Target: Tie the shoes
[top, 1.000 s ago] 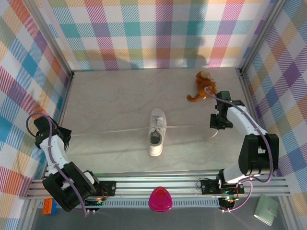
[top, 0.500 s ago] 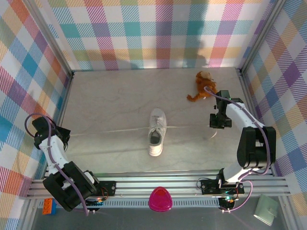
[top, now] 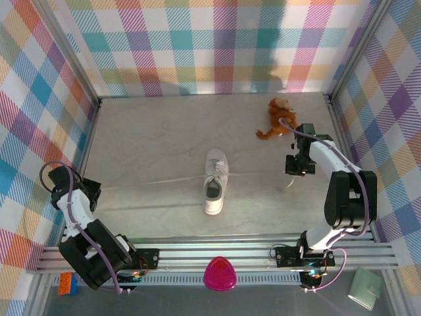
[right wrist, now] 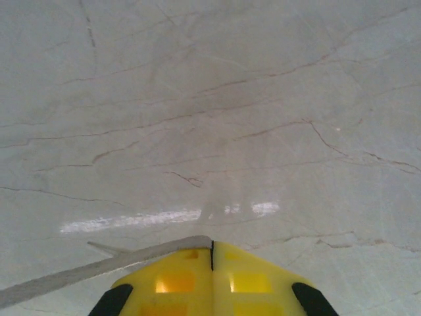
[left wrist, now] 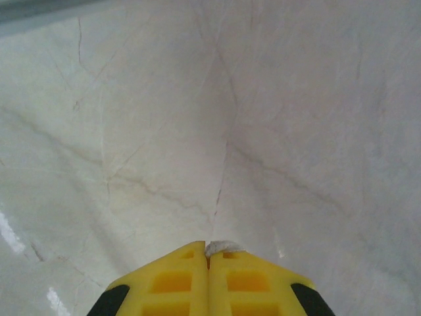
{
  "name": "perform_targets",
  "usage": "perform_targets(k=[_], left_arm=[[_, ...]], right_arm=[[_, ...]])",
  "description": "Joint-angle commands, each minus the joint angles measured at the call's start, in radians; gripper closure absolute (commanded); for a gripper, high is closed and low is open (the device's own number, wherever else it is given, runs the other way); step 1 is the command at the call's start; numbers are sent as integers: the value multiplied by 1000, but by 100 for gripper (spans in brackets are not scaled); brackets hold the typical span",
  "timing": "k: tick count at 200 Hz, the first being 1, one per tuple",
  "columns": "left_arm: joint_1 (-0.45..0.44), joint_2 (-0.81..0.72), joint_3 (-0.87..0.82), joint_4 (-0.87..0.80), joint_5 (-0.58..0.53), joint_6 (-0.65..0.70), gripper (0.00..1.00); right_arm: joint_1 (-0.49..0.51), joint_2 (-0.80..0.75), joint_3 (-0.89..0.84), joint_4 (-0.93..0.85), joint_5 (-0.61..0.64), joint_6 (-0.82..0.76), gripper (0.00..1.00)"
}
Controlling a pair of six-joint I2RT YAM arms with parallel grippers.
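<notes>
Top external view: white low-top sneaker with a grey-dark inside lies on the pale marble-look surface, toe away from the arm bases. It is well to the right of the left end effector and well to the left of the right end effector, roughly midway between them. The thin white left lace runs from the sneaker to the left end effector. The thin white right lace runs to the right one. Both are nearly straight.

Left wrist view: yellow fingers are pressed fully together, with a white scrap of the left lace poking out at the seam, so this end effector is clamped on that lace end. Right wrist view: yellow fingers are likewise closed with no gap. The flat right lace trails out to one side, pinched.

Likely reason: the ends are drawn to opposite sides to take out slack and snug the lacing before any crossing. Whether a knot has started at the sneaker is too small to tell.

Pose: the left arm is folded back, wrist low and far out by the left wall. The right arm reaches forward along the right side, wrist bent inward toward the sneaker. An orange-and-tan plush toy sits just beyond the right end effector, apart from it and uninvolved.
</notes>
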Motion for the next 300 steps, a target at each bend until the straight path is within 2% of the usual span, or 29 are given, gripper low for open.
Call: perform_targets(k=[1, 8, 12, 32, 41, 57, 70, 94, 114, 135, 159, 180, 205, 217, 237, 265, 300], left_arm=[[-33, 1, -1, 22, -18, 6, 100], [-42, 6, 9, 17, -35, 9, 100], [-47, 10, 16, 12, -42, 13, 100], [-62, 31, 61, -17, -53, 45, 74], [-70, 32, 81, -32, -65, 58, 66], [-86, 19, 114, -53, -85, 77, 58], [-110, 4, 141, -69, -98, 97, 56], [-213, 1, 172, -46, -77, 167, 55], [-348, 24, 166, 70, 63, 297, 55], [-520, 68, 160, 151, 267, 535, 55], [-706, 109, 162, 78, 411, 895, 53], [-869, 157, 133, 50, 386, 1097, 50], [-1074, 245, 118, 114, 189, 1178, 48], [-1111, 285, 103, 195, 160, 1187, 47], [-1129, 350, 89, 282, 173, 1213, 44], [-1138, 437, 137, 202, 173, 1282, 42], [-1165, 488, 156, 208, 167, 1293, 40]], right_arm=[[7, 20, 5, 9, -1, 9, 100], [7, 25, 11, 5, 8, 11, 100], [8, 27, 16, 2, 13, 11, 96], [10, 5, 32, 1, 1, 12, 71], [10, -13, 39, 0, -13, 14, 64], [12, -41, 59, -8, -39, 19, 54], [18, -60, 72, -13, -65, 16, 51], [60, -95, 63, 19, -147, -25, 50], [136, -115, 27, 76, -192, -76, 49], [224, -123, -8, 146, -251, -73, 48], [314, -122, -55, 237, -282, 3, 48], [346, -106, -104, 303, -289, 94, 48], [361, -75, -143, 335, -295, 151, 48], [366, -63, -158, 346, -299, 170, 48], [377, -34, -170, 379, -346, 196, 48], [397, 18, -162, 406, -361, 218, 48], [407, 95, -121, 415, -380, 232, 48]])
